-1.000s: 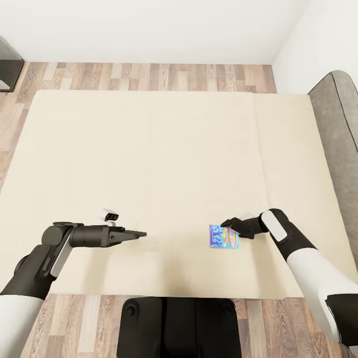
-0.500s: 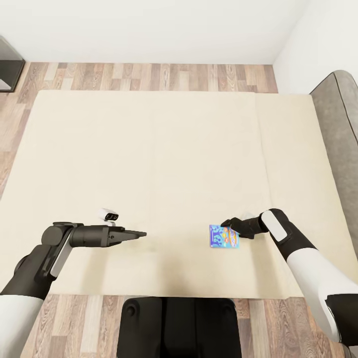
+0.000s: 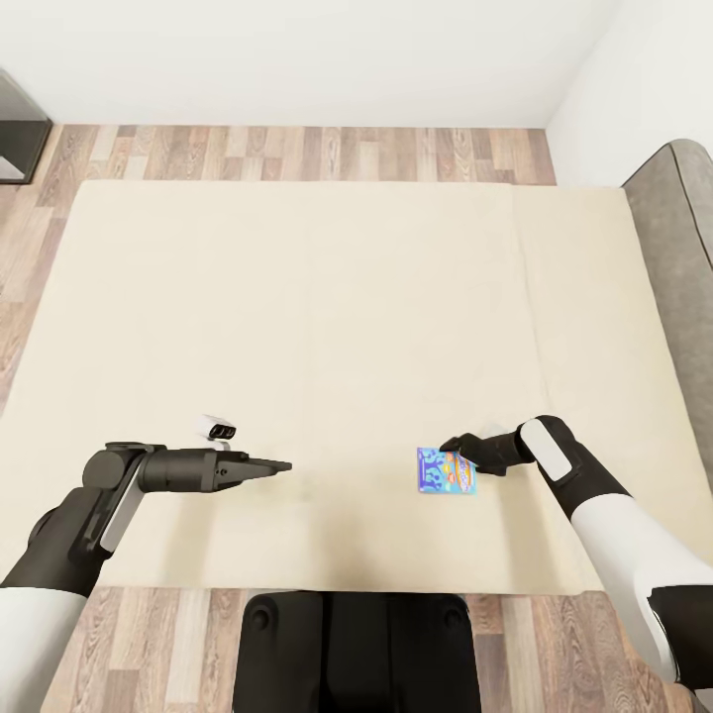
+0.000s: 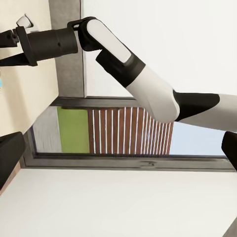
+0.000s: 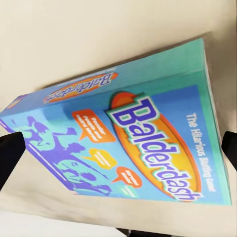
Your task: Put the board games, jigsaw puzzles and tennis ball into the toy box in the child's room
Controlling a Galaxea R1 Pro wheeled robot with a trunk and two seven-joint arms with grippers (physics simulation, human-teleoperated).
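Nothing moved among arms or box since earlier frame; whole head view slid a touch, so camera shift only, bed (image 3: 327, 327) drawn slightly rightward in frame

Right pincer (image 3: 454, 445) sits at the near right part of the mattress, tips touching the far right corner of the small blue board game (image 3: 447, 470); in right wrist view the box (image 5: 133, 148) reads "Balderdash" and lies between the two dark fingertips (image 5: 10, 158), jaws spread wide either side, not clamped on it

Box lies flat on the bed, just beside that pincer on its inner side, close to the mattress's near edge

Left pincer (image 3: 282, 465) hovers over the near left part of the mattress, pointing toward the right one, well apart from the box; fingers look together, narrow tip

Wide bare mattress beyond both pincers; wood floor (image 3: 297, 153) past far edge, grey headboard (image 3: 683, 248) outboard of right arm
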